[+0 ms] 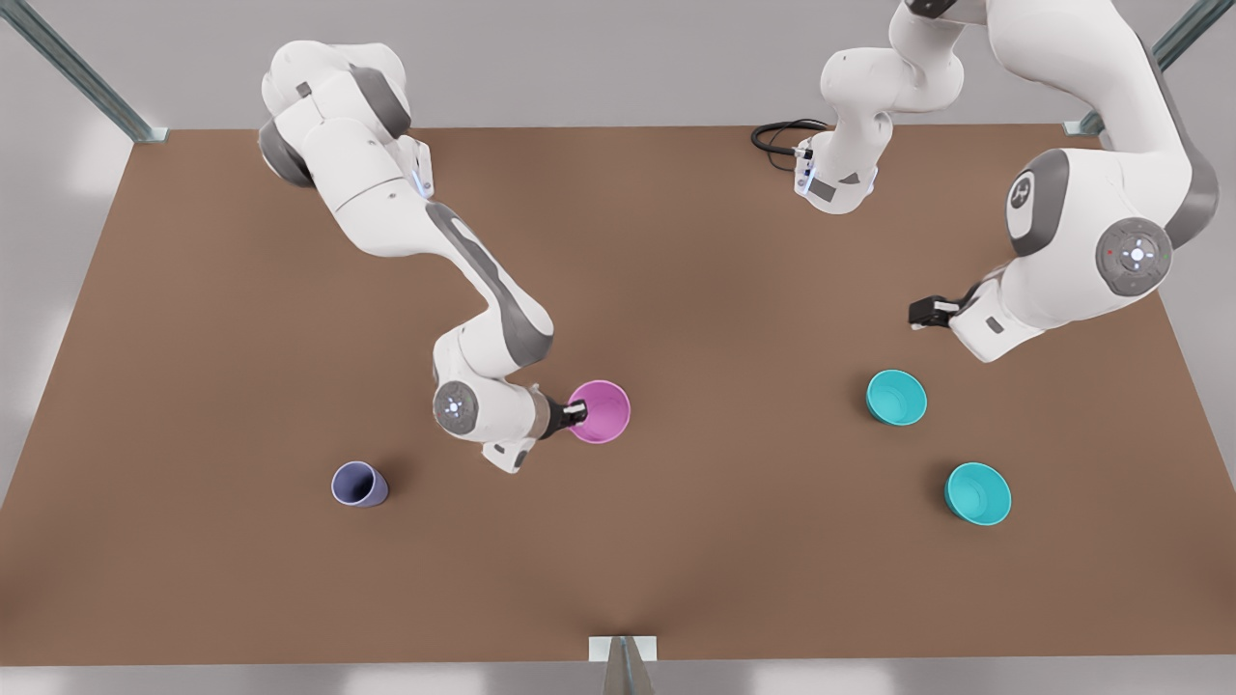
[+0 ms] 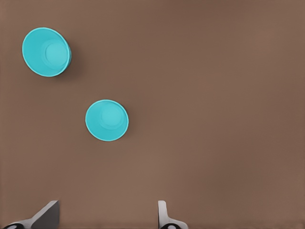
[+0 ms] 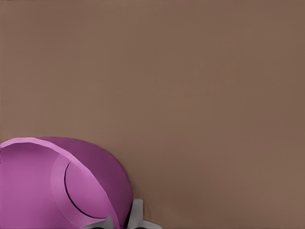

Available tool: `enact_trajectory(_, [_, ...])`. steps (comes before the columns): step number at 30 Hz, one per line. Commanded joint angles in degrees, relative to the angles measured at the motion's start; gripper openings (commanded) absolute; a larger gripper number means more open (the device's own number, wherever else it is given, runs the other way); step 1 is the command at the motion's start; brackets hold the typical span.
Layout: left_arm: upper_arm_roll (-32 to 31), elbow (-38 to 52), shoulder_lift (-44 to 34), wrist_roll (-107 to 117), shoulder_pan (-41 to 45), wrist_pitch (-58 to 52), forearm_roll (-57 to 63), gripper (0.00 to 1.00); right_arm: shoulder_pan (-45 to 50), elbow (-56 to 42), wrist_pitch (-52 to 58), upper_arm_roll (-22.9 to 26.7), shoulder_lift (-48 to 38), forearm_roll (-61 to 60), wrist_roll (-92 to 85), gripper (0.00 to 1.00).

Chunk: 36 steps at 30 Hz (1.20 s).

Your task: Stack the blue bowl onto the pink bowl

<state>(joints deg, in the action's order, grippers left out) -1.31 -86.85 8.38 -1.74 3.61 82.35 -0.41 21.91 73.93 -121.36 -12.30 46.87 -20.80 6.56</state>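
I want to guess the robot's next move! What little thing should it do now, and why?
Probably the left gripper should drop toward the nearer small round turquoise plastic bowl. It hovers above the brown table with fingers spread, holding nothing, and both turquoise bowls sit untouched. The right gripper is already closed on the small round pink plastic bowl's rim.

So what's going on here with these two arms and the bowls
The right tool is closed on the rim of the pink bowl, near the table's middle. The left tool hangs open above the table, apart from the two blue bowls, which sit untouched toward the front view's right. A lavender cup stands alone on the front view's left. Nothing is stacked yet.
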Motion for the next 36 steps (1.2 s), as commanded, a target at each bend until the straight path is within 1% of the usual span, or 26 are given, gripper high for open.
enact_trajectory(1, [0.0, 0.6, 0.0, 0.1, 0.1, -0.4, 0.1, 1.00, 1.7, -2.2, -6.2, 0.1, 2.9, 0.4, 25.5, 0.21])
enact_trajectory(5, [0.0, 1.0, -0.1, 0.1, 0.2, -0.4, 0.0, 1.00, 5.2, -7.1, -7.5, 0.3, 8.8, 0.4, 25.6, 0.21])
enact_trajectory(11, [0.6, -1.2, 0.6, -0.2, 0.0, 1.3, 0.1, 1.00, 5.4, -9.3, -8.2, 0.3, 12.4, 0.7, 25.4, 0.21])
enact_trajectory(13, [0.9, -1.3, 0.6, 0.2, 0.0, 1.1, 0.1, 1.00, 5.5, -9.2, -10.1, 0.2, 13.2, 0.6, 25.2, 0.21])
enact_trajectory(14, [0.8, -1.3, 0.6, 0.2, 0.0, 1.1, 0.0, 1.00, 5.5, -9.2, -10.3, 0.2, 13.3, 0.6, 25.2, 0.23])
enact_trajectory(15, [0.9, -1.4, 0.6, 0.2, -0.1, 1.1, 0.0, 1.00, 5.5, -9.2, -10.3, 0.2, 13.3, 0.6, 25.2, 0.56])
enact_trajectory(16, [0.9, -1.7, 0.6, 0.2, -0.1, 1.1, -0.1, 1.00, 5.5, -9.0, -10.3, 0.2, 13.3, 0.6, 25.0, 0.80])
enact_trajectory(17, [0.9, -1.8, 0.6, 0.1, -0.1, 1.1, -0.1, 1.00, 5.5, -8.9, -10.6, 0.2, 13.3, 0.6, 24.9, 1.00])
enact_trajectory(20, [0.9, -1.8, 0.7, -0.1, -0.1, 1.1, 0.1, 1.00, 5.3, -9.1, -10.6, 0.1, 12.9, 0.3, 24.4, 1.00])
enact_trajectory(21, [0.9, -1.8, 0.7, -0.1, -0.1, 1.2, 0.1, 1.00, 4.5, -9.2, -10.0, -0.1, 11.5, 0.1, 23.6, 1.00])
enact_trajectory(22, [2.6, -1.8, 1.1, -0.5, -0.1, 1.6, -0.2, 1.00, 3.3, -9.1, -7.7, -0.2, 9.8, 0.0, 23.5, 1.00])
enact_trajectory(23, [4.4, -2.2, 3.5, -5.5, -0.9, 3.7, -2.0, 1.00, 1.8, -8.8, -3.6, -0.3, 8.0, 0.0, 23.5, 1.00])
enact_trajectory(24, [6.1, -3.3, 5.2, -11.3, -1.9, 7.4, -3.8, 1.00, -0.1, -8.9, 1.4, -0.3, 5.7, 0.0, 23.5, 1.00])
enact_trajectory(26, [6.8, -3.5, 11.0, -22.9, -5.7, 13.7, -7.3, 1.00, -5.8, -8.5, 15.5, 0.2, 1.5, 0.6, 20.1, 1.00])
enact_trajectory(27, [6.8, -3.5, 14.7, -26.0, -7.4, 16.3, -10.7, 1.00, -12.1, -8.5, 27.8, 0.3, 0.2, 5.6, 15.4, 1.00])
enact_trajectory(28, [6.8, -3.5, 17.5, -27.1, -8.1, 18.4, -12.7, 1.00, -16.8, -8.7, 35.4, 0.3, -0.6, 15.6, 9.6, 1.00])
enact_trajectory(29, [6.8, -3.5, 19.2, -27.5, -8.4, 20.1, -13.7, 1.00, -21.5, -9.1, 42.1, 0.3, -3.6, 24.5, 2.4, 1.00])
enact_trajectory(30, [6.8, -7.0, 19.5, -32.9, -8.4, 25.0, -13.6, 1.00, -25.2, -9.3, 46.4, 0.1, -9.8, 29.5, -3.8, 1.00])
enact_trajectory(31, [8.7, -9.3, 19.7, -38.3, -8.4, 28.1, -13.7, 1.00, -26.5, -9.3, 49.1, 0.2, -18.4, 32.4, -9.4, 1.00])
enact_trajectory(32, [8.7, -11.7, 19.7, -39.0, -8.4, 31.1, -13.7, 1.00, -26.7, -9.2, 51.7, 0.3, -24.6, 31.5, -9.5, 1.00])
enact_trajectory(33, [8.9, -12.0, 21.2, -39.0, -8.4, 32.3, -13.7, 1.00, -26.8, -8.9, 55.4, 0.3, -29.7, 30.9, -9.3, 1.00])
enact_trajectory(34, [9.6, -12.0, 22.4, -39.0, -8.6, 33.9, -14.4, 1.00, -26.9, -8.2, 55.7, 0.6, -32.9, 28.5, -9.3, 1.00])
enact_trajectory(36, [9.7, -12.1, 23.6, -39.0, -9.1, 33.9, -15.3, 1.00, -26.8, -4.6, 55.7, 1.0, -38.1, 27.9, -8.8, 1.00])
